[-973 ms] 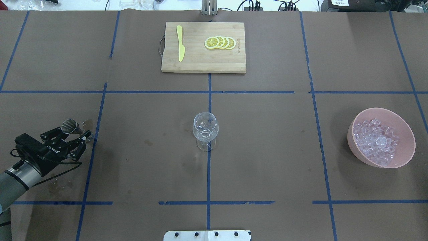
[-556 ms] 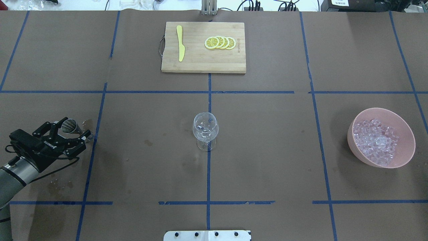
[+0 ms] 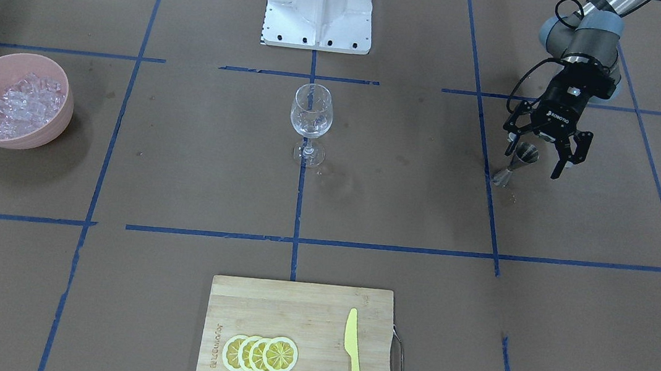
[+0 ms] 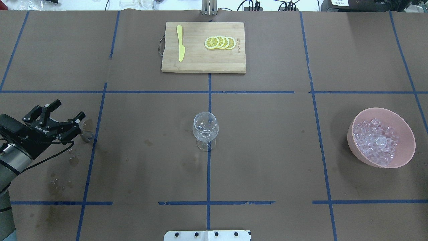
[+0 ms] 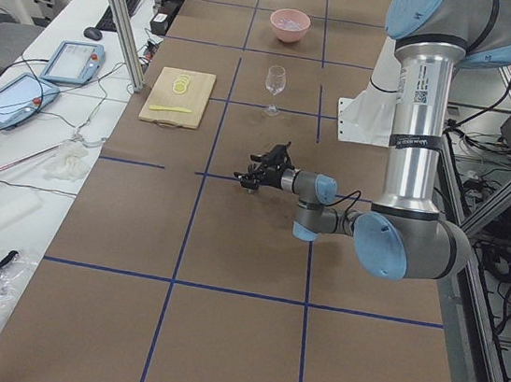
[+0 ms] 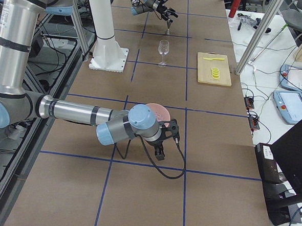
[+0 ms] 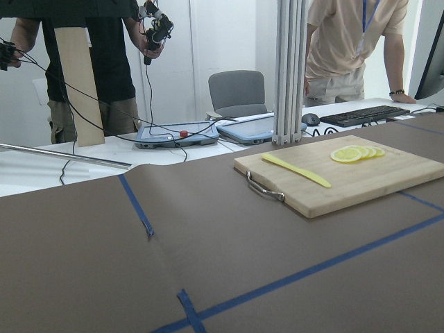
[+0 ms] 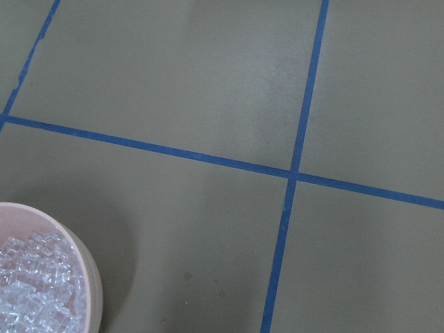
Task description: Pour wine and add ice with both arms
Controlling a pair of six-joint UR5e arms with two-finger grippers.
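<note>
The wine glass (image 4: 205, 129) stands upright at the table's middle, also in the front view (image 3: 311, 112); any wine in it is hardly visible. The ice (image 4: 376, 142) is heaped in a pink bowl (image 4: 406, 129) at the right, on the left in the front view (image 3: 62, 108). My left gripper (image 3: 541, 152) is open and empty, just above and around the top of a small metal jigger (image 3: 516, 163) that stands on the table. From overhead the left gripper (image 4: 68, 112) hides most of the jigger. My right gripper (image 6: 168, 145) shows only in the right side view, near the bowl; it is open.
A wooden cutting board (image 4: 200, 65) with lemon slices (image 4: 220, 43) and a yellow knife (image 4: 181, 43) lies at the far middle. The white pedestal (image 3: 320, 4) stands at the robot's side. Wet spots (image 4: 72, 160) mark the paper near the left gripper.
My left gripper has opened and drawn back to the left and away from the jigger, which stays standing on the table. Glass and bowl have not moved.
</note>
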